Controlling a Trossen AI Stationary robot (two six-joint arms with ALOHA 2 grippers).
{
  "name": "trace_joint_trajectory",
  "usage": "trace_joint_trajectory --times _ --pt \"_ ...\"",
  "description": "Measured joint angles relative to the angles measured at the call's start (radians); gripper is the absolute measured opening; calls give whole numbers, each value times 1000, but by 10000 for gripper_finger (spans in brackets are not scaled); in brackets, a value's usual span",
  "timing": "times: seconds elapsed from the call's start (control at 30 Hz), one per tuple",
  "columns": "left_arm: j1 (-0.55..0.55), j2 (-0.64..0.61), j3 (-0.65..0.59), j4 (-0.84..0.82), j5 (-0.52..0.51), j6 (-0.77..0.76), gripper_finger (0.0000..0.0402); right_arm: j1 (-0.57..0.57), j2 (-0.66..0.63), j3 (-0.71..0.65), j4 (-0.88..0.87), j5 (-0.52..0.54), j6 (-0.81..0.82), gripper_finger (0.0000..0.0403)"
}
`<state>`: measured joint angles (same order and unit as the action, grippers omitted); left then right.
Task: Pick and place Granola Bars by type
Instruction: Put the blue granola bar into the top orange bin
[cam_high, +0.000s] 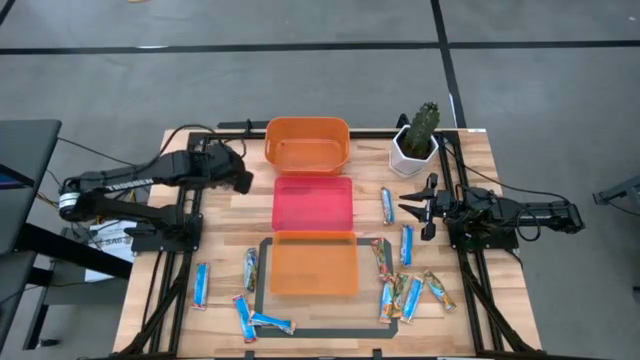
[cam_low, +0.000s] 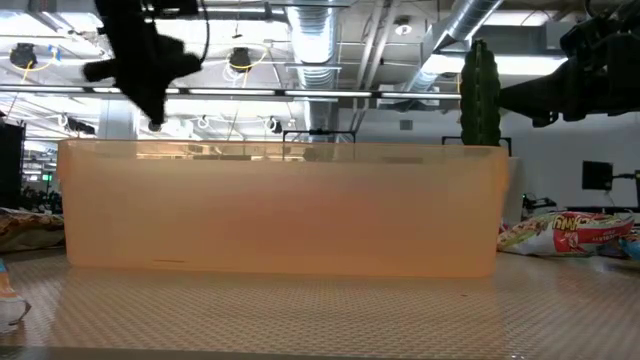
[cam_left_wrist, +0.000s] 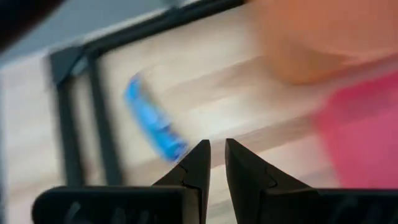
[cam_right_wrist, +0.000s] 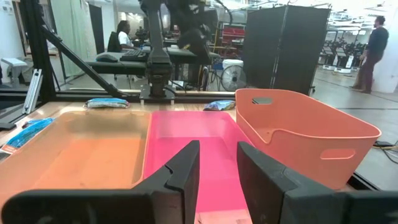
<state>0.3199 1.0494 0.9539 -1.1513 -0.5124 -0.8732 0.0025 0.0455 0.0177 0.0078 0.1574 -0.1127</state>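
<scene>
two grippers empty | left gripper slightly open | right gripper spread, granola bars beside it

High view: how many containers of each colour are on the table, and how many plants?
Orange trays: 2
Pink-red tray: 1
Potted cactus: 1
Total: 4

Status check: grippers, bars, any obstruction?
Left gripper slightly open, empty. Right gripper part open, empty. Foil-wrapped granola bars lie on table, trays empty. Nothing obstructing.
</scene>
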Motion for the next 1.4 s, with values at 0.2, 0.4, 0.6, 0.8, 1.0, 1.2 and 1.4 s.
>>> trace_joint_trajectory --times 0.2,0.4,0.6,0.8,1.0,1.2,1.4 --pt "141 -1 -11 -170 2 -119 44 0 0 0 0 0 0 102" --pt "235 -3 -68 -122 63 -100 78 0 0 0 0 0 0 102" --pt "265 -3 -112 -47 72 -100 131 0 0 0 0 0 0 102" --pt "291 -3 -198 73 31 -100 147 0 0 0 0 0 0 102" --pt "328 -2 -339 329 118 -103 148 0 0 0 0 0 0 102" --pt "383 -2 -436 449 151 -98 148 0 0 0 0 0 0 102" --pt "445 45 -451 509 159 -75 148 0 0 0 0 0 0 102"
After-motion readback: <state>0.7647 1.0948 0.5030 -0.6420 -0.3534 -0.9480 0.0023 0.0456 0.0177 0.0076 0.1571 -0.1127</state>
